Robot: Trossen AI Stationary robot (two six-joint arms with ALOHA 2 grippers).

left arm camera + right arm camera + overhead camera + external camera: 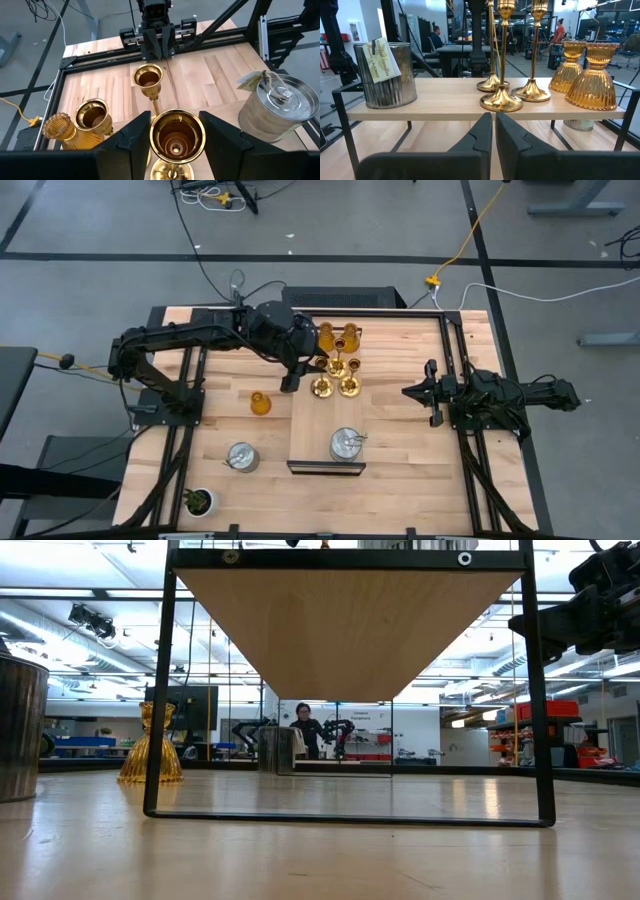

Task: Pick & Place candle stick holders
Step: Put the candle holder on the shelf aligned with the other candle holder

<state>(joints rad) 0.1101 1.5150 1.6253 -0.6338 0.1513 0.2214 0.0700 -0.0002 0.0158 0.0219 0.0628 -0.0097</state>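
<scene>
Three gold thin-stemmed holders (336,380) stand on a raised wooden shelf (310,435), with two amber bell-shaped holders (338,336) behind them and a silver one (346,445) near the shelf's front. One amber holder (260,403) and one silver holder (241,457) stand on the table to the shelf's left. My left gripper (176,131) is open at the shelf's left side, with its fingers on either side of the nearest gold holder's cup (177,134). My right gripper (493,131) is shut and empty to the right of the shelf (445,106). A third silver holder shows low down, towards the shelf's back end. My left gripper's fingers (131,135) slant down from the table's left and flank the cup of the gold holder, which stands upright on its base on the shelf. I cannot tell whether they touch it.
A small green potted plant (198,501) stands at the table's near left corner. Black frame rails (470,430) run along both sides of the table. The shelf stands on thin black legs (160,690), with open space under it.
</scene>
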